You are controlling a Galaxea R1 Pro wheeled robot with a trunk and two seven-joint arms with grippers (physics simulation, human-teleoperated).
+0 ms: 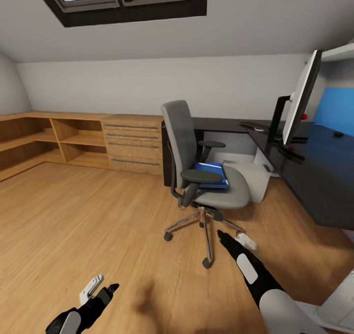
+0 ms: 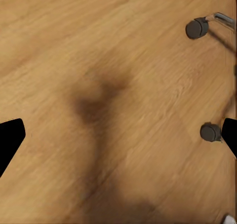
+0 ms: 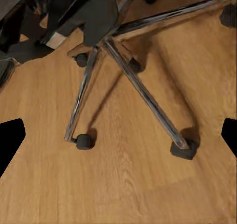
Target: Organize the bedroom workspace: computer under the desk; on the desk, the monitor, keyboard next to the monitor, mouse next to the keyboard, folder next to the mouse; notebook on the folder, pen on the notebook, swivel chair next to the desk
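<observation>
The grey swivel chair point(image 1: 196, 167) stands mid-room, a little off the black desk point(image 1: 319, 181). A bright blue folder point(image 1: 212, 173) lies on its seat, partly behind an armrest. The monitor point(image 1: 302, 98) stands edge-on on the desk, with the keyboard point(image 1: 253, 125) behind it and the small dark mouse point(image 1: 338, 134) further right. The light grey computer point(image 1: 250, 177) sits under the desk. My right gripper point(image 1: 233, 238) is open, low beside the chair's chrome base point(image 3: 128, 61). My left gripper point(image 1: 101, 289) hangs open over bare floor. Notebook and pen are out of view.
A low light-wood dresser with shelves point(image 1: 98, 140) runs along the back and left walls. A blue panel point(image 1: 337, 110) covers the wall behind the desk. Two chair casters point(image 2: 211, 132) lie near my left gripper point(image 2: 118, 140). Open wood floor point(image 1: 88, 216) spreads left of the chair.
</observation>
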